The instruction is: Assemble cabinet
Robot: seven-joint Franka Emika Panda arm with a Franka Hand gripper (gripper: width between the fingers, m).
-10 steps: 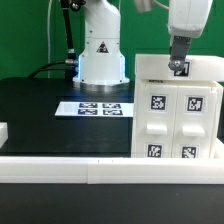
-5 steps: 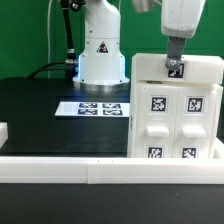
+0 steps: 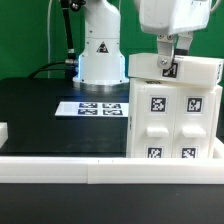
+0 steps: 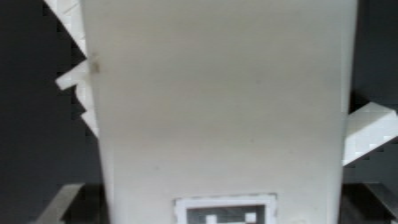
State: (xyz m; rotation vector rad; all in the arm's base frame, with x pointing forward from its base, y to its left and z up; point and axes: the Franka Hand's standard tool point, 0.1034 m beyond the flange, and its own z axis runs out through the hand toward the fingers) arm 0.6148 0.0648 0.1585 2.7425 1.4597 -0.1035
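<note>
Cabinet (image 3: pixel 172 110) stands on the desk (image 3: pixel 60 110) at the exterior view's right, rigid, light, smooth plastic; top edges suit gripping. End effector (image 3: pixel 168 66) meets its top slab; grip unclear.

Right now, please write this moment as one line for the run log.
step: assemble cabinet | tool: at top of cabinet, state unclear | top piece: tilted | marker board: flat on table
</note>
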